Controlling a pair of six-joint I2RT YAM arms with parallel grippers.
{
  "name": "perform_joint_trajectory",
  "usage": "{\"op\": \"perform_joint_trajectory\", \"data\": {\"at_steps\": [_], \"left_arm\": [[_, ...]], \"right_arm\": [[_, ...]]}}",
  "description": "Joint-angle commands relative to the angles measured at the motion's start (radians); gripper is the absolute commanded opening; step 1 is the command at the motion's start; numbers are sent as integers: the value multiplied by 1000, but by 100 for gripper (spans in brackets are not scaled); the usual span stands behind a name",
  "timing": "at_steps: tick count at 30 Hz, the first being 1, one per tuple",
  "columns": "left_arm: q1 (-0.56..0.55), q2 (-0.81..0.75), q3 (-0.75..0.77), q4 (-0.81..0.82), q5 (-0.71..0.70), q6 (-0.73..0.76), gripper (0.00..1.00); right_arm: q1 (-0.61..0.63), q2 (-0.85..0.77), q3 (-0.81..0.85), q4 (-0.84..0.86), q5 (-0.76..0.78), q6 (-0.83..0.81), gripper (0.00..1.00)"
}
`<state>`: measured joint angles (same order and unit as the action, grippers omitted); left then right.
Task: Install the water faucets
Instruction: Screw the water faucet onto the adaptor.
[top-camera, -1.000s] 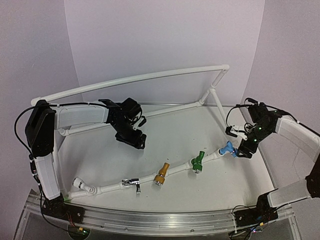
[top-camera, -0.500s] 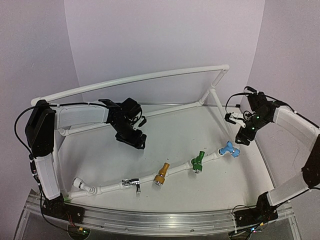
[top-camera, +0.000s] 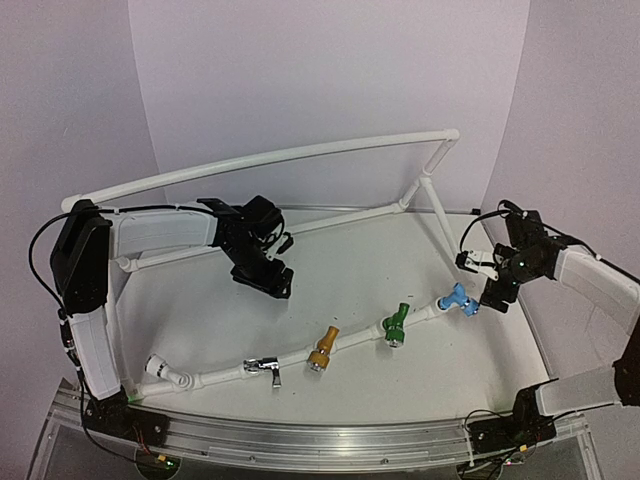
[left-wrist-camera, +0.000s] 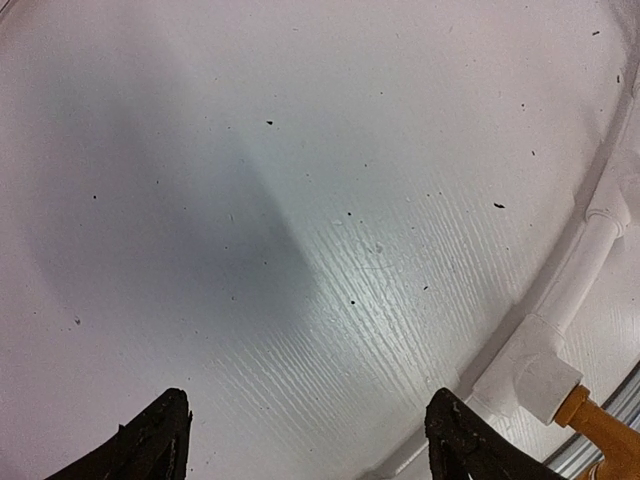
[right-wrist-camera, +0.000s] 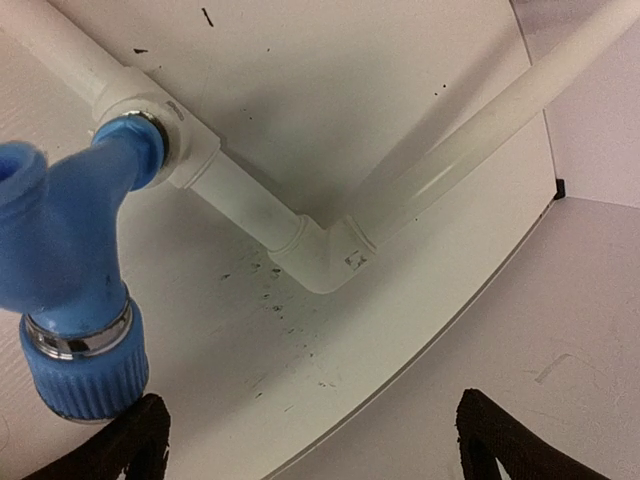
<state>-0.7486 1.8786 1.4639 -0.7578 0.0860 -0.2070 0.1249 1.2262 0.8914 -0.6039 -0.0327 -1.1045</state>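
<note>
The water faucets sit in a row on the front pipe (top-camera: 355, 340) of the white frame: silver (top-camera: 264, 368), yellow (top-camera: 322, 350), green (top-camera: 396, 325) and blue (top-camera: 457, 299). My right gripper (top-camera: 496, 296) hovers just right of the blue faucet, open and empty. In the right wrist view the blue faucet (right-wrist-camera: 70, 260) hangs from its tee at the left, outside the open right gripper (right-wrist-camera: 310, 440). Over the table's middle left my left gripper (top-camera: 262, 281) is open, holding nothing. In the left wrist view bare table lies between the jaws of the left gripper (left-wrist-camera: 305, 445), and the yellow faucet (left-wrist-camera: 605, 430) peeks in at the bottom right.
The white PVC frame has a high curved rail (top-camera: 270, 158) at the back and a slanted post (top-camera: 440, 215) at the right. A white elbow (right-wrist-camera: 325, 255) joins two pipes near the table's right edge (right-wrist-camera: 460, 300). An open elbow end (top-camera: 157, 366) lies at the front left.
My right gripper pulled back from the blue faucet, then came down again just right of it with its jaws wider. The left arm stayed still.
</note>
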Motion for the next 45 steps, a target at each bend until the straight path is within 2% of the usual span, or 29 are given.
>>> {"op": "perform_joint_trajectory", "data": {"at_steps": [1,10,23,26,32,35,38,41,45], "left_arm": [[7,-14,29,17,16,4,81],[6,-11,42,9,14,8,81],[6,14,75,-6,27,12,82],[6,18,88,-13,31,19,82],[6,29,114,-29,30,32,82],[6,29,112,-18,28,27,82],[6,29,108,-11,31,20,82],[6,28,103,-14,35,18,82],[7,16,90,-10,29,21,82]], "right_arm": [[14,-15,-55,18,-52,-16,98],[23,-7,-65,60,-85,-18,98],[32,-116,-178,-14,-145,-230,98],[31,-108,-152,-57,-132,-300,96],[31,-93,-10,-272,-140,-499,96],[31,-110,-4,-273,-174,-538,98],[31,-155,-63,-206,-201,-579,98],[34,-183,-93,-169,-222,-579,98],[34,-113,27,-340,-265,-505,97]]}}
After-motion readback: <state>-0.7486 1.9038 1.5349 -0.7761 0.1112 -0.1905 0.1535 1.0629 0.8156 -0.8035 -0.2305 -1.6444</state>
